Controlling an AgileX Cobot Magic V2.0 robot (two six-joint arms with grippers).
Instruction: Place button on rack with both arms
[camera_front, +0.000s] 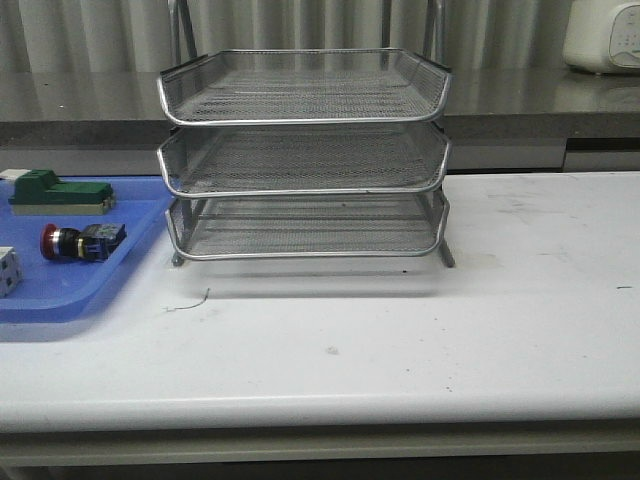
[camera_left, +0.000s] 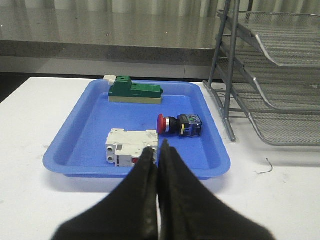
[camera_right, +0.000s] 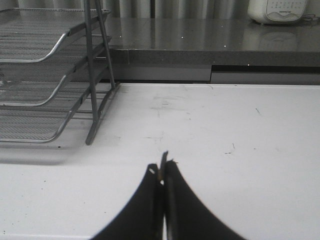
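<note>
The button (camera_front: 80, 242) (camera_left: 179, 125), red-headed with a black-and-silver body and a blue and yellow rear block, lies on its side in the blue tray (camera_front: 60, 295) (camera_left: 80, 145). The three-tier wire-mesh rack (camera_front: 305, 155) (camera_left: 270, 75) (camera_right: 45, 80) stands at the table's middle back. In the left wrist view my left gripper (camera_left: 158, 149) is shut with nothing in it, hovering over the tray's near rim, short of the button. In the right wrist view my right gripper (camera_right: 162, 170) is shut and empty above bare table, to the right of the rack. Neither arm shows in the front view.
The tray also holds a green-and-beige block (camera_front: 60, 192) (camera_left: 135, 92) and a white block (camera_front: 6, 270) (camera_left: 131, 147). A thin wire scrap (camera_front: 187, 303) lies on the table in front of the rack. A grey counter (camera_front: 520, 100) runs behind the table, with a white appliance (camera_front: 602, 35) on it.
</note>
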